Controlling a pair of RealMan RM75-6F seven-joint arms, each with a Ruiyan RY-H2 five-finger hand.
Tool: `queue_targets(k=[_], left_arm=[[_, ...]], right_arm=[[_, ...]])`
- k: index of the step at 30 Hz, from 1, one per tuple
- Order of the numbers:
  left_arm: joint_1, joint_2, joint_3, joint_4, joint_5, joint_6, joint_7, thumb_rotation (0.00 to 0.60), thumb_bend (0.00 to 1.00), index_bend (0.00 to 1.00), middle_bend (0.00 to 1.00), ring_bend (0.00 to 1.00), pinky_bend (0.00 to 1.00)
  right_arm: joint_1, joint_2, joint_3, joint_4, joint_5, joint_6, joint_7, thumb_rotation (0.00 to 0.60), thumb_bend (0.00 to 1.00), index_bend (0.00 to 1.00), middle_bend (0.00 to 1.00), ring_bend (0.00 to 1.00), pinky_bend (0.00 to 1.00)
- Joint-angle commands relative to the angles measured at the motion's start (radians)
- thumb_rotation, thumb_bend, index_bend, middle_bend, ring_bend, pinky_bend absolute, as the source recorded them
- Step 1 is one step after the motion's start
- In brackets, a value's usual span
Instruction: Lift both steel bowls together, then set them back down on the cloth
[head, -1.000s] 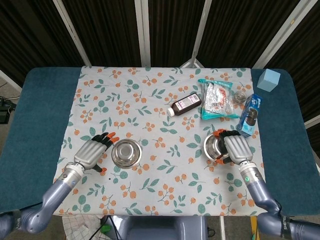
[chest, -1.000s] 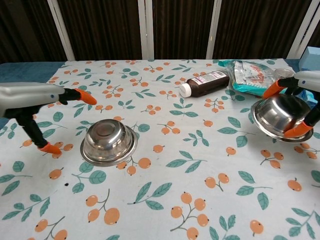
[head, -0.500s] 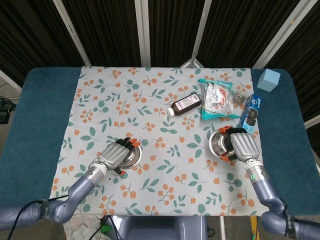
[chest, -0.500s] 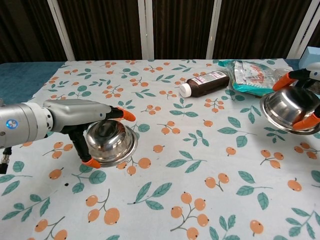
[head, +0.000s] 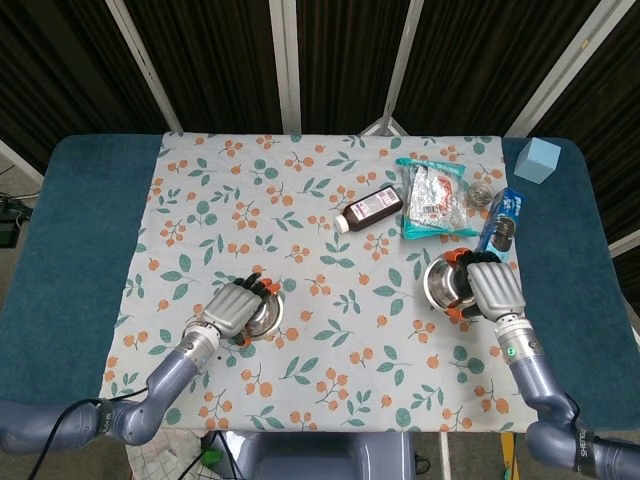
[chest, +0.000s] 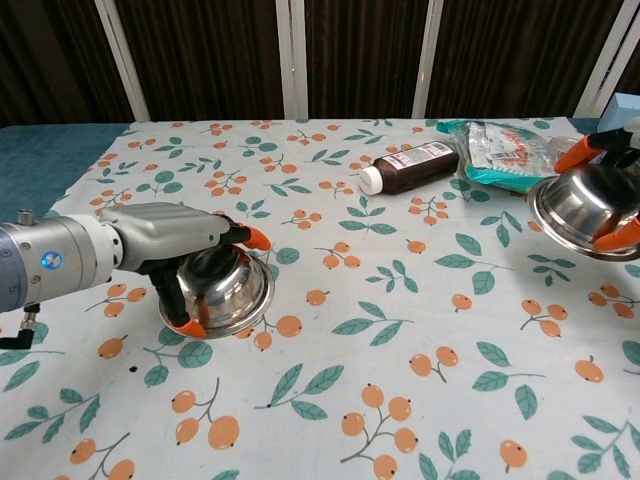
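Steel bowls sit one to each side of the floral cloth (head: 300, 220) that covers the middle of the table (head: 70, 260). On the left, the left bowl (chest: 228, 290) is wrapped by the left hand (chest: 180, 245): the palm lies over its top, an orange-tipped thumb presses low on the near rim and orange fingertips (chest: 257, 238) hook over the far side. In the chest view this bowl sits flat, upside down on the cloth. From the head view the same left hand (head: 232, 308) covers most of the left bowl (head: 266, 314), with only a crescent of steel showing. On the right, the right bowl (chest: 588, 210) is clamped by the right hand (head: 492, 287), orange tips showing above and below its rim at the frame edge in the chest view, and the bowl appears raised and tipped toward the camera. In the head view the right bowl (head: 445, 285) lies just beside a blue snack packet (head: 500, 222). Farther back on the cloth rest a dark brown bottle (head: 370, 209) on its side, a teal-edged foil pouch (head: 432, 198) and a small glass jar (head: 481, 194). A light blue box (head: 538, 160) stands on the table's far right corner.
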Motion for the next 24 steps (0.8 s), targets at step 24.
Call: queue_targets(k=[24], left_arm=[[0.065,0.044,-0.057,0.038,0.288,0.14,-0.422,0.6,0.07,0.31,0.26,0.26,0.44]], right_arm=[[0.007,0.047,0.085,0.024,-0.017,-0.082,0.317,0.6,0.1,0.41,0.25,0.39,0.22]])
